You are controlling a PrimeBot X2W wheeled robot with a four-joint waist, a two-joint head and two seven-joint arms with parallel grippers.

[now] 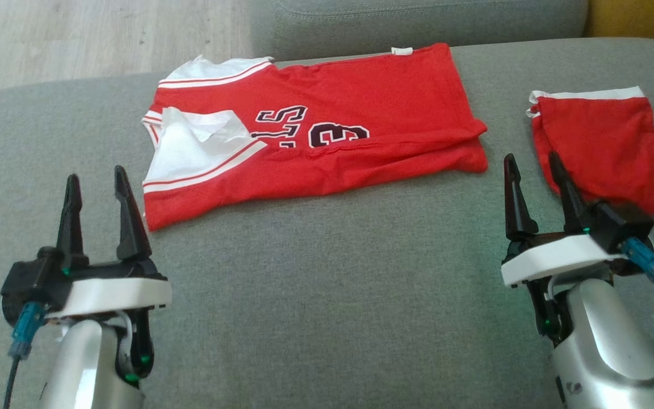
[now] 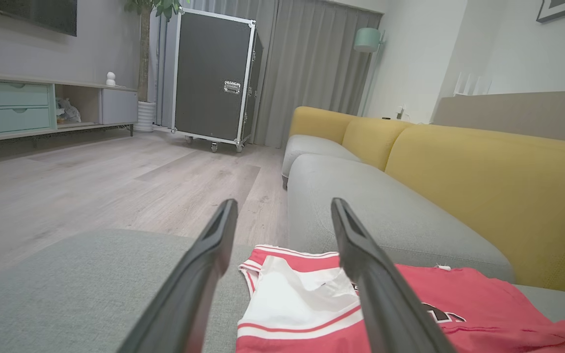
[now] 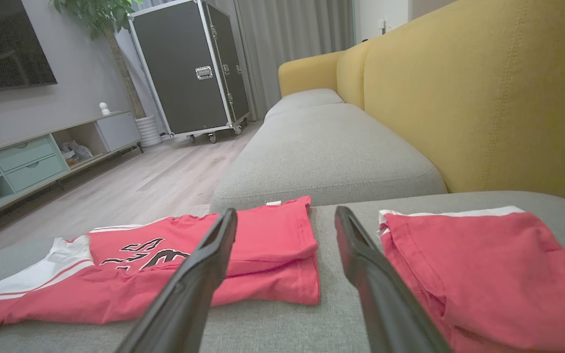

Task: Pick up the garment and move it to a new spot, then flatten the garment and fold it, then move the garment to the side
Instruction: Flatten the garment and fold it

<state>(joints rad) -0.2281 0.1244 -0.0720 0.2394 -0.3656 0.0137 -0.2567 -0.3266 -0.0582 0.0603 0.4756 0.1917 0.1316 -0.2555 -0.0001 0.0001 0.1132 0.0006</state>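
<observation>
In the head view, a red jersey (image 1: 361, 113) with white trim and dark lettering is seen lying folded lengthwise on a grey cushion (image 1: 327, 284), toward its far edge and left of centre. A smaller red garment (image 1: 599, 142) with a white band is laid well apart from it, on the right side of the cushion. The left gripper (image 1: 95, 176) is held above the cushion at the lower left, just beside the jersey's near left corner. Its jaws are spread and nothing is gripped. The right gripper (image 1: 532, 157) is held at the lower right, between the two garments, with its jaws likewise released and empty.

In the left wrist view, the jersey's white panel (image 2: 302, 304) is framed between the left gripper's parted fingers (image 2: 385, 294). A wooden floor (image 2: 115, 181), a black wheeled case (image 2: 211, 73) and a yellow sofa back (image 2: 483, 186) are seen beyond.

In the right wrist view, the jersey's folded end (image 3: 263, 235) is seen at left and the smaller garment (image 3: 483, 264) at right. Bare cushion is seen between the right gripper's separated fingers (image 3: 385, 294).
</observation>
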